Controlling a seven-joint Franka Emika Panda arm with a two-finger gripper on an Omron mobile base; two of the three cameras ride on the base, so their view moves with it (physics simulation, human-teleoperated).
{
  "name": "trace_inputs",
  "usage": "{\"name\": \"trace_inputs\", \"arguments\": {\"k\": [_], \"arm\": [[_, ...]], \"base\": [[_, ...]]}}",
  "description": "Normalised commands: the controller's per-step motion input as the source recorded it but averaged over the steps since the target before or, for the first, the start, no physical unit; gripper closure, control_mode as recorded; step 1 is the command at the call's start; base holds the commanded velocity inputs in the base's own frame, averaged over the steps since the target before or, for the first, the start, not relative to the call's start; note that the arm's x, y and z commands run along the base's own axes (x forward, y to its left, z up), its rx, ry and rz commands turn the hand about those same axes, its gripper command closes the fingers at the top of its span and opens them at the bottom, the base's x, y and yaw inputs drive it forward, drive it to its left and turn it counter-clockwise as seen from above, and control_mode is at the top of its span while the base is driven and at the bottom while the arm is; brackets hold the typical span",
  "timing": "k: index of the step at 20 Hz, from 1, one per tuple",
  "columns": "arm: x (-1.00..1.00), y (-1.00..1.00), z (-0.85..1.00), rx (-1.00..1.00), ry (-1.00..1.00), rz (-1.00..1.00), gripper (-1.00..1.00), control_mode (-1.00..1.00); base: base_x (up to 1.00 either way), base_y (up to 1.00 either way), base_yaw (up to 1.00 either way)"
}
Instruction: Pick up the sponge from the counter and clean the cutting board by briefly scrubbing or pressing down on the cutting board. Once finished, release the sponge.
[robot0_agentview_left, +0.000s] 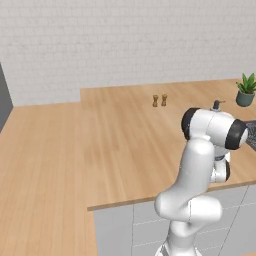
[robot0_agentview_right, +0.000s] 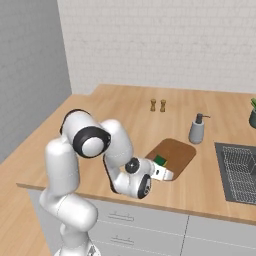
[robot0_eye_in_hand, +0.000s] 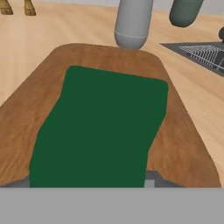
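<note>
Sponge (robot0_eye_in_hand: 98, 131): green top face, directly ahead of the claw (robot0_agentview_right: 162, 173) in the hand view, running from the bottom of that view up across most of the board (robot0_eye_in_hand: 183, 140). In the right base view the sponge (robot0_agentview_right: 160, 160) is a small green patch at the board's near-left edge, touching the white hand at the claw. The hand lies low and roughly level over the worktop's front strip, pointing toward the board. Fingertips are hidden by the sponge and the hand body; cannot tell from these frames whether the claw is apart or clamped on the sponge, though the sponge sits right at it.

Board (robot0_agentview_right: 173, 155): reddish-brown, rounded corners, flat on the worktop (robot0_agentview_right: 115, 115), near the front edge, angled away to the right.

Just beyond the board's far end: grey soap dispenser (robot0_agentview_right: 197, 130), upright, close to the board but apart from it.

Right of the board: dark sink (robot0_agentview_right: 237, 172) with a wire rack inside.

Further back, mid-worktop: two small brown shakers (robot0_agentview_right: 158, 105), side by side, upright.

Far right: potted plant (robot0_agentview_left: 246, 90), green leaves in a dark pot.

Behind: white brick wall (robot0_agentview_right: 165, 45).
</note>
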Motion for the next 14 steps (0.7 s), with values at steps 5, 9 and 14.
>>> {"name": "trace_inputs", "arguments": {"k": [5,9,14], "arm": [[-0.64,-0.23,0.16,0.27,0.94,0.11,1.0,-1.0],[-0.52,-0.44,1.0,0.14,0.43,0.13,1.0,-1.0],[-0.78,-0.07,1.0,0.0,0.11,0.25,1.0,-1.0]], "base": [[0.0,0.0,0.0],[0.0,0.0,0.0],[0.0,0.0,0.0]]}}
